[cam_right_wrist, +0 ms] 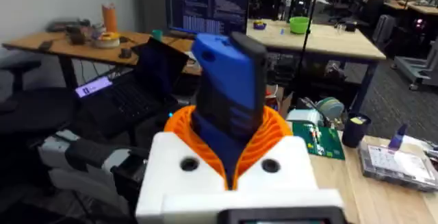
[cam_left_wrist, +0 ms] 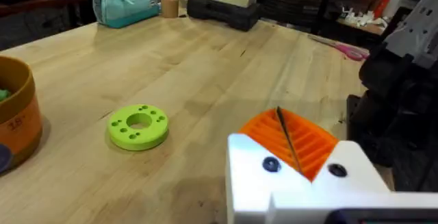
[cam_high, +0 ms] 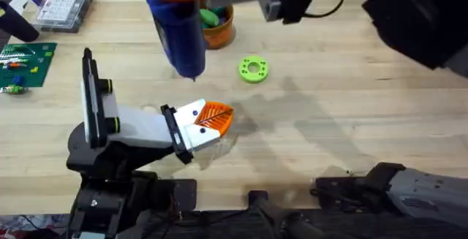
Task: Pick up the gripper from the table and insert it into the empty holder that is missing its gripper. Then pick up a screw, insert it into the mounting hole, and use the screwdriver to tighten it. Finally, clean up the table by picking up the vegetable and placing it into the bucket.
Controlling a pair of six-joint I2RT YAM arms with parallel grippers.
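The table (cam_high: 351,100) is recorded as a bare light-wood top. The right arm (cam_high: 409,12) is seen reaching in from the far right side, dark and large under the overhead camera. The holder (cam_high: 135,126) is found at the end of the left arm, held above the table at the near left, its grey body pointing toward the table's middle and its black upright bar standing at the left end. The screwdriver (cam_high: 179,31) is held high above the table, tip down, over the space between bucket and holder. It is clamped between the orange pads of the right gripper (cam_right_wrist: 229,136), as confirmed in the right wrist view. The bucket (cam_high: 223,38) is placed at the far edge, partly hidden behind the screwdriver. The gripper (cam_high: 208,118) is seen set against the holder's black end plate, orange pad pointing right. In the left wrist view, the left gripper (cam_left_wrist: 287,142) is noted with its pads drawn together, a thin dark line alone between them. A green ring (cam_high: 253,69) is observed lying flat, near the bucket and apart from it. The vegetable (cam_high: 212,16) is lying inside the bucket.
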